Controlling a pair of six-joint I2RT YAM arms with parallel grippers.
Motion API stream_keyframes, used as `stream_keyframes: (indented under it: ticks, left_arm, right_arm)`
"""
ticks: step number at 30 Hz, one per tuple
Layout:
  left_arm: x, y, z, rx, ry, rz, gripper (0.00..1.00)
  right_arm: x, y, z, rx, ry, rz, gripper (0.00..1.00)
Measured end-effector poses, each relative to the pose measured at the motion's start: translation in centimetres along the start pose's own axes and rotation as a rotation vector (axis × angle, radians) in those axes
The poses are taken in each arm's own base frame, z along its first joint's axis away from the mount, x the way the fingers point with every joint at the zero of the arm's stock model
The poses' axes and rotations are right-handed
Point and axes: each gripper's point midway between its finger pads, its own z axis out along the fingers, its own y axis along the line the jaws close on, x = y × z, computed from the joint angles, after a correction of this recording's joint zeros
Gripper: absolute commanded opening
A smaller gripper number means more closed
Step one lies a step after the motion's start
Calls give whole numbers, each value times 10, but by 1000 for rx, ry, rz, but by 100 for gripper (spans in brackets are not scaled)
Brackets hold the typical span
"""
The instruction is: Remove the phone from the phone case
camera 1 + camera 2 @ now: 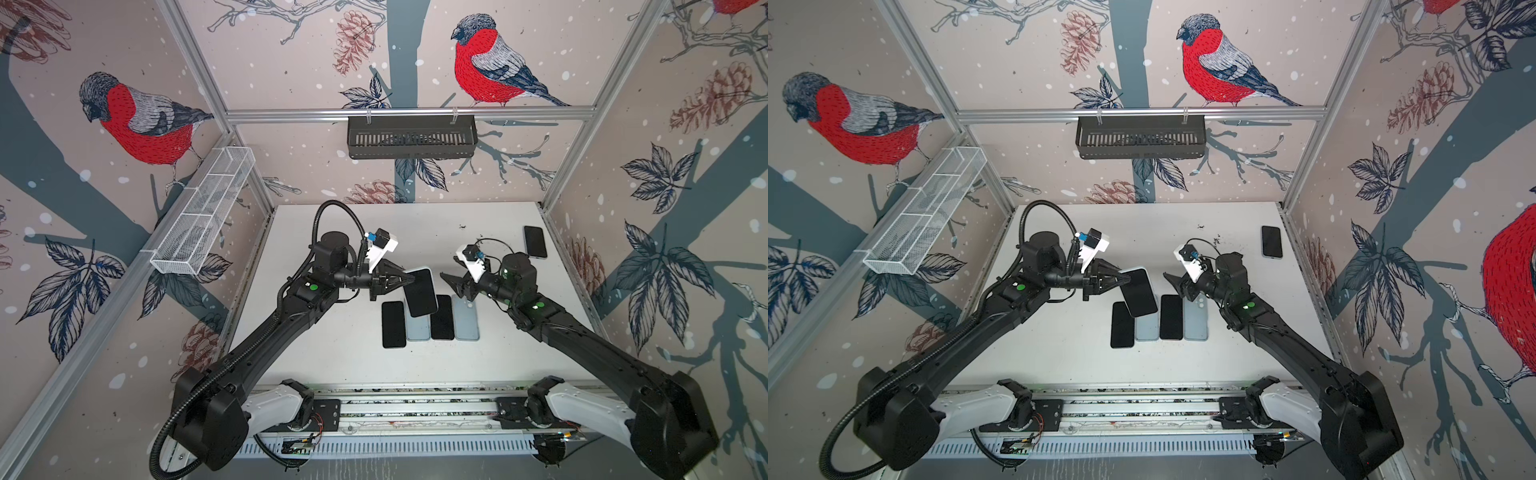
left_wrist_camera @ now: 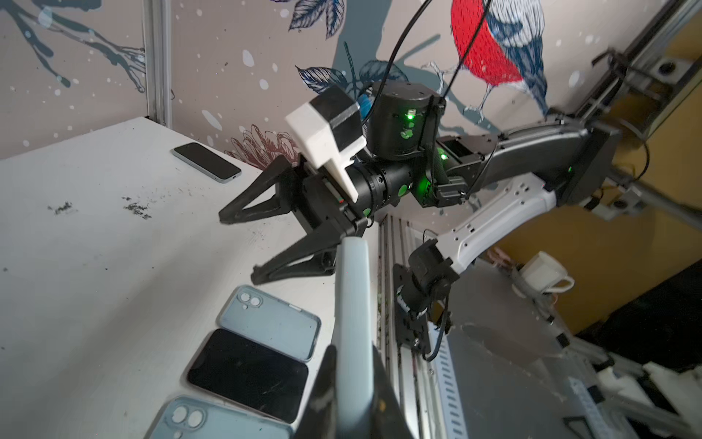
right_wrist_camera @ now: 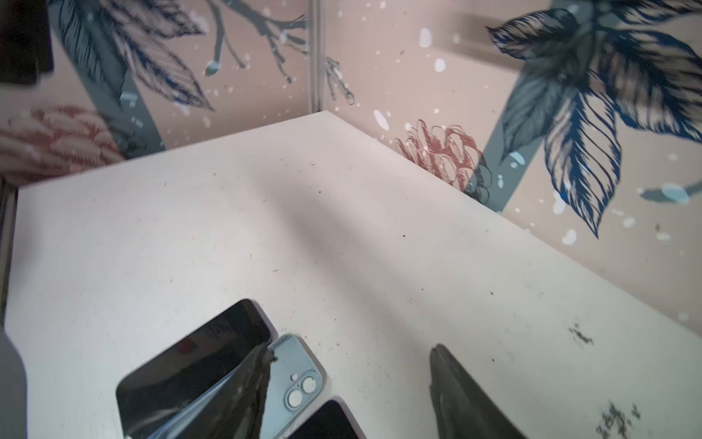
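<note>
Clamping with the left gripper [image 1: 409, 279], jaws narrow on an edge of the phone case [image 2: 353, 296], holding the phone [image 1: 420, 293] seated inside, screen up, tilted and lifted over the middle of the table [image 1: 332, 357]. Hovering just beside it with the right gripper [image 3: 351, 349], jaws wide and empty. Overhanging a row of two bare phones [image 1: 393, 324] and two empty cases [image 1: 466, 326] lying flat. Sharing the table with another cased phone [image 1: 535, 242] near its far right corner.

Bright, even light fills both top views, and the white table [image 1: 353, 365] carries only soft shadows. Wide-angle stretch pulls the walls [image 1: 124, 291] outward at the edges. In the right wrist view the wall print smears and the right pincer [image 3: 351, 351] is soft. In the left wrist view the cased phone [image 2: 353, 304] nearest the lens blurs.
</note>
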Motion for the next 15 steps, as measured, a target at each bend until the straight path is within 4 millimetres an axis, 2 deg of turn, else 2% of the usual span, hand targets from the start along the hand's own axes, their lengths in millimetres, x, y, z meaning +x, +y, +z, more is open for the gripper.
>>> stream_keyframes:
  ticks: [4, 9, 15]
  left_arm:
    - [-19, -11, -5, 64, -79, -50, 0]
    - [-34, -26, -9, 122, -118, -51, 0]
    - [-37, -28, -10, 140, -141, -76, 0]
  right_arm:
    - [-19, 6, -19, -19, -69, 170, 66]
    - [-15, 34, -39, -130, -81, 287, 65]
    - [-10, 57, -54, -225, -94, 355, 65]
